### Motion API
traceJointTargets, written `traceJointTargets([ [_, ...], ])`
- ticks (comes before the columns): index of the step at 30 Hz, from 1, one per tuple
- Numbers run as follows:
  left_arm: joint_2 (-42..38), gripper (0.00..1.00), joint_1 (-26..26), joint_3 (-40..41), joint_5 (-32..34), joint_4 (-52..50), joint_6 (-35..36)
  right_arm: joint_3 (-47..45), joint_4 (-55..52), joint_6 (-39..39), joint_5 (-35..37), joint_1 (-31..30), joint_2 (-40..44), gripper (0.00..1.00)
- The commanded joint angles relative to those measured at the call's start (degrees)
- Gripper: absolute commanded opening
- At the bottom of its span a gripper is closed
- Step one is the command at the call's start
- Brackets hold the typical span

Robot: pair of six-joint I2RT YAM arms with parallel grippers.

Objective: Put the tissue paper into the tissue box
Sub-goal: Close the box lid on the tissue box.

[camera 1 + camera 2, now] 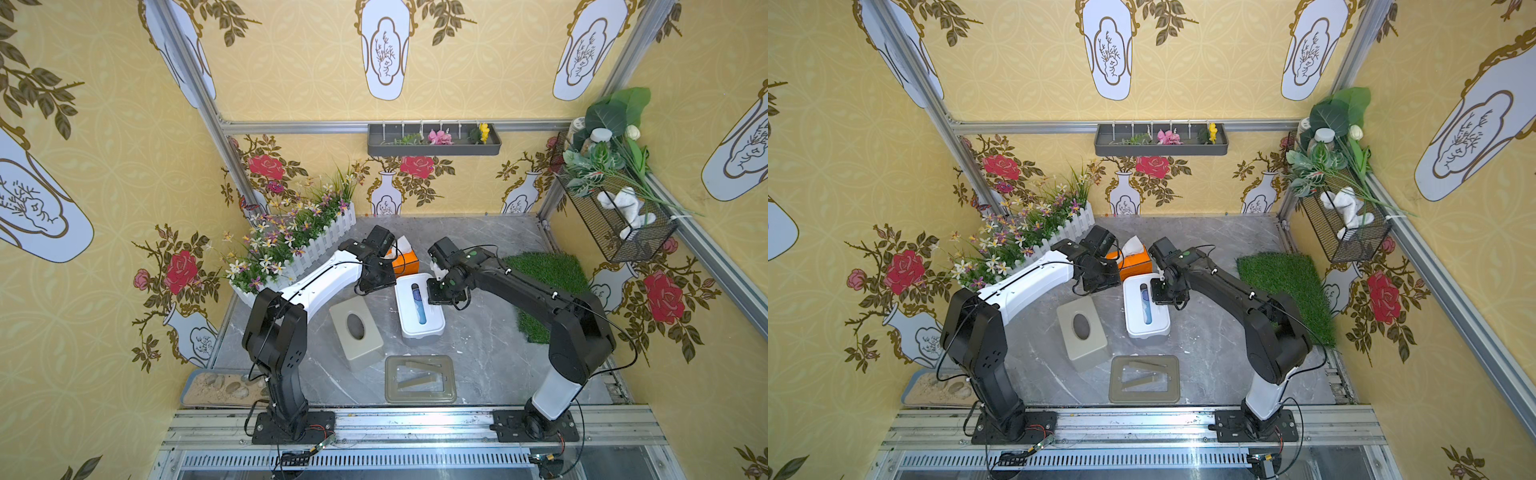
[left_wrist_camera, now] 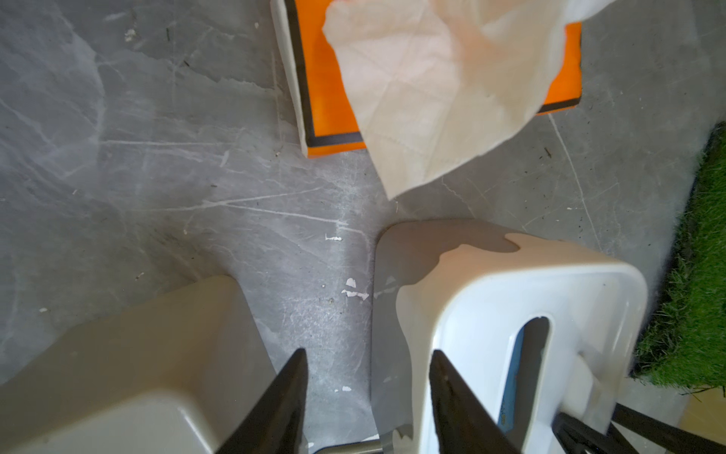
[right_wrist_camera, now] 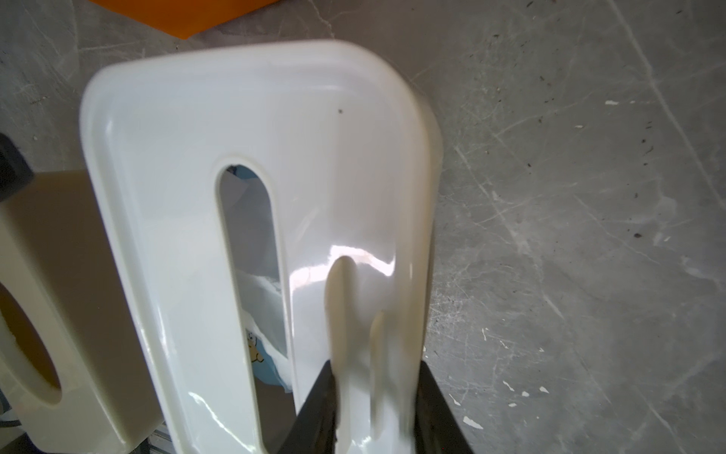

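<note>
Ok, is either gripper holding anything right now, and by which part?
Right gripper seems to pinch a tissue by its near end; the rest sticks out past the jaws over the white box. Left gripper is open, holding nothing.

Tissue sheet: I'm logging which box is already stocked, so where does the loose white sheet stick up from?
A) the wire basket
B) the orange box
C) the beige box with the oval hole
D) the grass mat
B: the sheet rises from the top of the orange box, just behind the white box.
</note>
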State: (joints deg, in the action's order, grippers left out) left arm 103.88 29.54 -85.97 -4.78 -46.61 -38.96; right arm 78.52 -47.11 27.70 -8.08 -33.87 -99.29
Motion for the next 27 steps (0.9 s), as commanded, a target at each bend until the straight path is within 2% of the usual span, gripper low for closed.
traceJointTargets([
  [1, 0.8, 0.52, 0.0, -1.0, 0.8, -2.4, 1.5, -1.0, 1.1, 2.2, -1.1, -0.2, 0.7, 0.05],
  [11, 3.8, 0.52, 2.6, -7.4, 3.7, -8.5, 5.0, -4.0, 4.9, 5.9, -2.8, -0.5, 1.2, 0.05],
  [27, 8.0, 0.53, 3.0, -12.5, 4.8, -10.3, 8.8, -4.6, 6.7, 7.4, -3.9, -0.1, 0.6, 0.07],
])
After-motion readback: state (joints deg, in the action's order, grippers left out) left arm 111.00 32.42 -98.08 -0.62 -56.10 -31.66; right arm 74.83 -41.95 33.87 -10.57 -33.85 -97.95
